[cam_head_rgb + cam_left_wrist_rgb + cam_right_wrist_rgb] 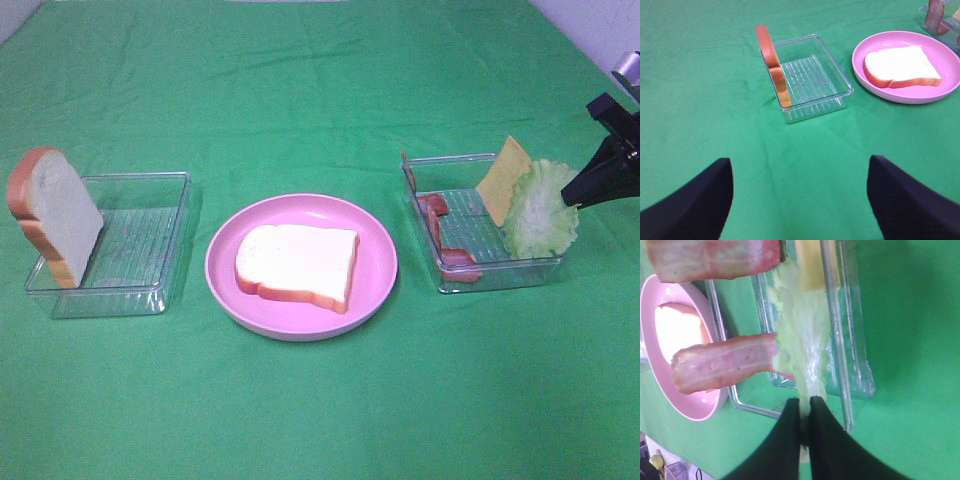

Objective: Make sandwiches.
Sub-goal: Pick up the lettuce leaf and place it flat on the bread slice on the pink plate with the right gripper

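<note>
A white bread slice (298, 265) with orange-brown crust lies flat on the round pink plate (375, 290); it also shows in the left wrist view (900, 66). One more bread slice leans upright at the left end of a clear tray (130, 250). A second clear tray (460, 210) on the right holds reddish bacon strips (440, 235), a yellow-orange cheese slice (502, 180) and frilly pale green lettuce (540, 210). My right gripper (805, 412) is shut on the lettuce's (802, 345) edge at that tray's right end. My left gripper (800, 200) is open and empty above bare cloth.
A green cloth (300, 90) covers the whole table. The right arm (610, 160) comes in from the right edge. The bread tray (812, 75) lies ahead of my left gripper, with the plate (860, 55) beside it.
</note>
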Controlling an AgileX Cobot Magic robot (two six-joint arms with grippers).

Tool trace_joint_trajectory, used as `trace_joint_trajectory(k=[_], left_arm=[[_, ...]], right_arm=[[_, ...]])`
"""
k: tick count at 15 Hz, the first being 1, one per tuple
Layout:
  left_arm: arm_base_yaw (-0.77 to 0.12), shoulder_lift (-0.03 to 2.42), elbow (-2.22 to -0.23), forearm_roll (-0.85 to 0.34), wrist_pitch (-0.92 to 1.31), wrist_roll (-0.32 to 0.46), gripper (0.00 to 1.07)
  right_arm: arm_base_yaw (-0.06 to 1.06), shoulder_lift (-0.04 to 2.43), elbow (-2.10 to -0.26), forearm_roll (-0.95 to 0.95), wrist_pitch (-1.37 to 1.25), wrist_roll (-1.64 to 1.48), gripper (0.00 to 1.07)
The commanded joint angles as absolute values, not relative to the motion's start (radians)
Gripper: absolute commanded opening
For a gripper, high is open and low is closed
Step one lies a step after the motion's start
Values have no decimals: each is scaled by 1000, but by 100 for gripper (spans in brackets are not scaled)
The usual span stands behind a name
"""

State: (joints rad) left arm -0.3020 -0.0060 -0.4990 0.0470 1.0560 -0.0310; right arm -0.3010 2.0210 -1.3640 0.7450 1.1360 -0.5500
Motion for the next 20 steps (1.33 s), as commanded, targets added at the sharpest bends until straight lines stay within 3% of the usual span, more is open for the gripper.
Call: trace_joint_trajectory(k=[1, 9, 15, 20], left_arm=[[-305, -25, -498, 45, 1044, -30, 71], [-305, -25, -498, 45, 1044, -30, 71], [-305, -25, -498, 45, 1044, -30, 71], [-305, -25, -498, 45, 1044, -30, 71]], right_arm=[[-302, 1969, -1368, 775, 1172, -576, 0], [-277, 1785, -1365, 862, 1291, -620, 0], [59, 1672, -1365, 833, 1283, -605, 0], [361, 1672, -1365, 825, 1078, -546, 0]])
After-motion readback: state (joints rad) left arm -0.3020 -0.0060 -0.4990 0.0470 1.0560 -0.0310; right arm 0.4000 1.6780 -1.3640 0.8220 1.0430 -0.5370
